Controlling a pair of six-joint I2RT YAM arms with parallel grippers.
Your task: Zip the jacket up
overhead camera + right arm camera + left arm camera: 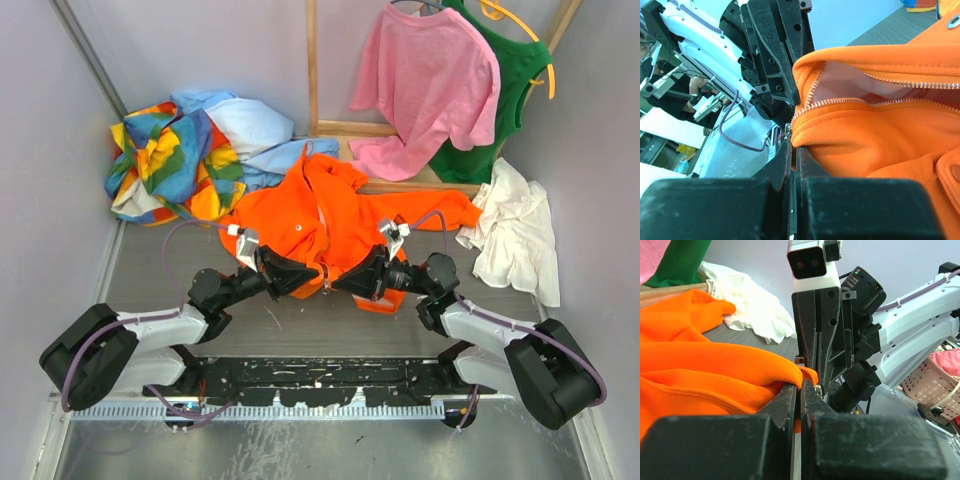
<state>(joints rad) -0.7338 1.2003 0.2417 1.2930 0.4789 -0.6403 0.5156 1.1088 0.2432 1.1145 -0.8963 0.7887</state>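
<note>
My left claw (298, 276) is clenched on the jacket (320, 210) at its near hem, about mid-table. The jacket lies spread toward the far edge, its zipper (840, 100) open and the teeth parted over pale lining. My right claw (347, 282) pinches the opposite hem corner, its tips almost touching the left's. I judge this the start: the two zipper ends are already joined. That calls for a pull toward the far edge. I cannot make out the slider.
</note>
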